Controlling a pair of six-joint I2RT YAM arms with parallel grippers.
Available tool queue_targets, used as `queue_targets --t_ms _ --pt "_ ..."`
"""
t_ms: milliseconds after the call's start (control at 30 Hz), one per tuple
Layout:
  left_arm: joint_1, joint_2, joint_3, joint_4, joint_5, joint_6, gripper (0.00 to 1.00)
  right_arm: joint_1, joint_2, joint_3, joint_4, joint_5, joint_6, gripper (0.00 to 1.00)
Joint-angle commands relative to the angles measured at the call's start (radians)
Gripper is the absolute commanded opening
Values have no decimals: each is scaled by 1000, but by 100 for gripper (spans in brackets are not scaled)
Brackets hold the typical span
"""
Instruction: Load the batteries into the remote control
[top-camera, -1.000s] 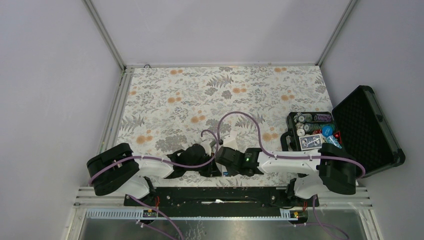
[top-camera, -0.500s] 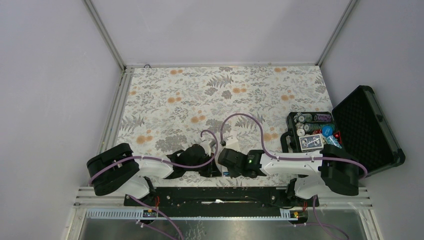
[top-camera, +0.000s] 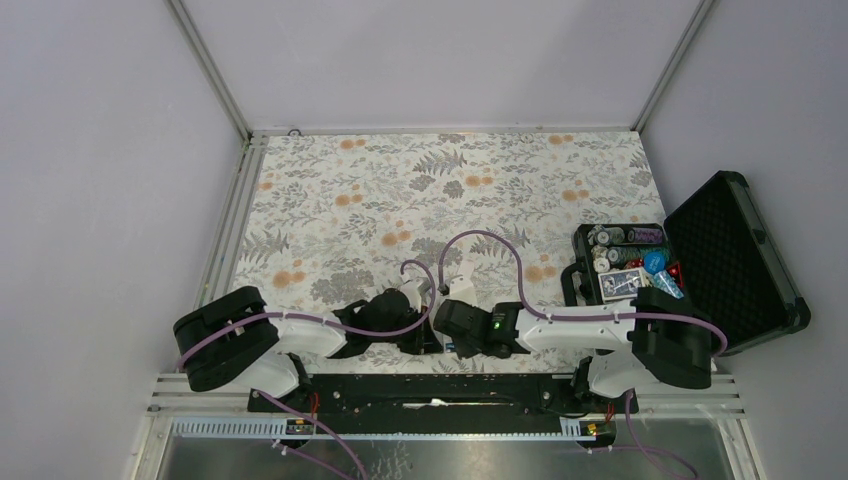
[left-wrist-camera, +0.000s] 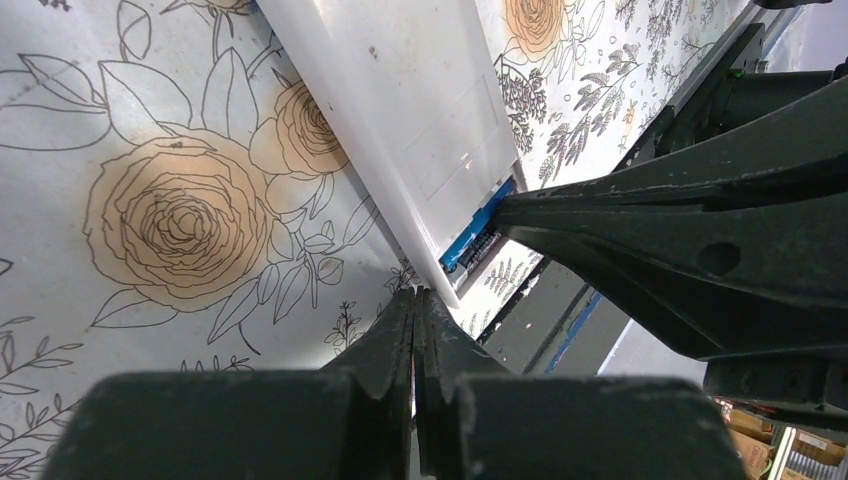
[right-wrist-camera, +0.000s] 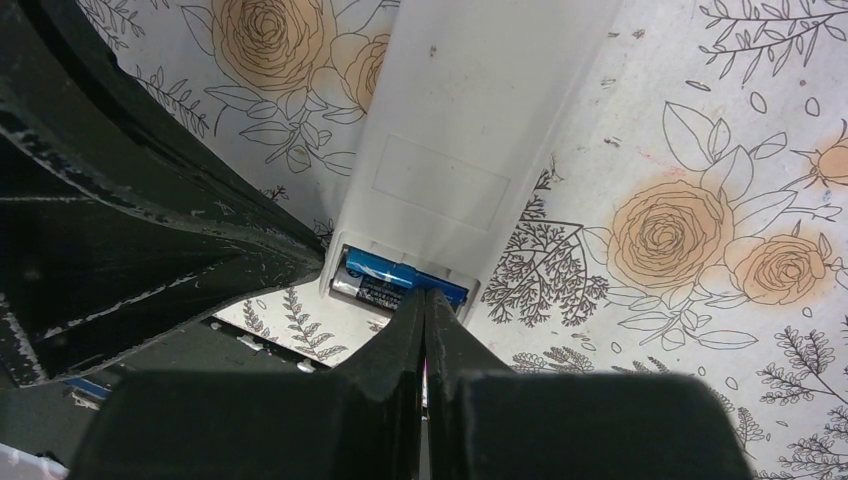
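Observation:
The white remote control (right-wrist-camera: 470, 130) lies back-up on the flowered cloth; it also shows in the left wrist view (left-wrist-camera: 400, 110) and as a white sliver between the arms in the top view (top-camera: 462, 272). Its near end is open, and blue batteries (right-wrist-camera: 390, 275) lie side by side in the compartment, also seen as a blue strip in the left wrist view (left-wrist-camera: 478, 228). My right gripper (right-wrist-camera: 425, 295) is shut, its tips at the compartment's open end. My left gripper (left-wrist-camera: 414, 293) is shut, its tips at the remote's near corner. Both grippers (top-camera: 440, 335) meet close together.
An open black case (top-camera: 735, 255) at the right holds chip stacks, dice and a blue-backed card deck (top-camera: 622, 283). The black mounting rail (top-camera: 430, 390) runs along the near edge. Grey walls enclose the table on three sides.
The right arm has drawn a little back toward the near edge, its wrist now lower and left. The left arm has not visibly moved.

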Motion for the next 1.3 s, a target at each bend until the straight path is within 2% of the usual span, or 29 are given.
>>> queue_targets --t_ms 0,133,233,367,533,733,833,933,967,1000,1267 --pt "-4 -18 -14 21 -20 3 0 2 -37 4 -13 35 10 0" --pt "-5 -39 -12 2 -30 7 0 3 -87 30 -39 75 -9 0" --pt "-4 -76 -6 -46 -53 18 0 1 -138 45 -55 117 -58 13" --pt "-4 -163 5 -141 -92 41 6 -18 -206 81 -132 210 -118 23" --pt "-3 -288 39 -294 -178 82 15 -107 -249 94 -131 178 -195 28" --pt "-3 -412 76 -432 -252 114 30 -186 -211 140 -108 168 -299 44" --pt "-3 -454 95 -493 -284 128 36 -219 -182 157 -61 136 -379 53" --pt "-3 -494 109 -543 -307 140 43 -244 -163 152 13 113 -469 70" --pt "-3 -508 111 -555 -307 144 46 -258 -159 148 38 98 -490 72" --pt "-3 -541 113 -568 -302 151 53 -293 -142 149 91 23 -532 75" --pt "-1 -631 99 -577 -278 163 69 -427 -6 179 224 -181 -612 76"
